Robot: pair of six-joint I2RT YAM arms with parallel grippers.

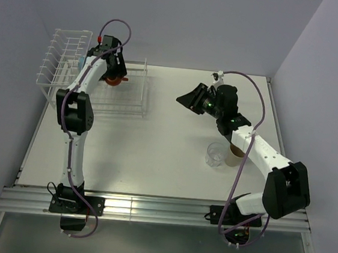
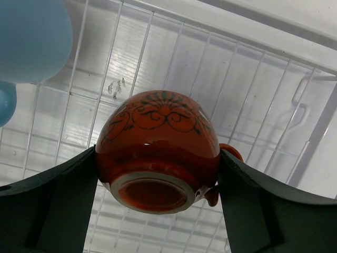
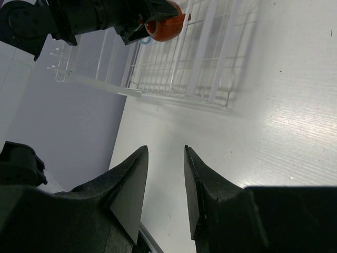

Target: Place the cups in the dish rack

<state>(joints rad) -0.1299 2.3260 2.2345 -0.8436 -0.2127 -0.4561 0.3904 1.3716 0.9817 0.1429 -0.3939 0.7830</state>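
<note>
Progress near midway: left hand (image 1: 115,76) clenched on squat red-orange cup (image 2: 158,132) over white wire dish rack (image 1: 144,81), light blue mug (image 2: 29,39) already inside; right hand (image 3: 165,151) released, empty; clear tumbler (image 1: 216,154) and beige cup (image 1: 234,157) wait on white desk (image 1: 153,161).

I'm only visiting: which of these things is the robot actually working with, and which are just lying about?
Part of the job: red-orange cup, held by the left hand over the dish rack; light blue mug in the rack; clear tumbler and beige cup on the table.
Just there: purple cables; metal rail at the table's near edge.
</note>
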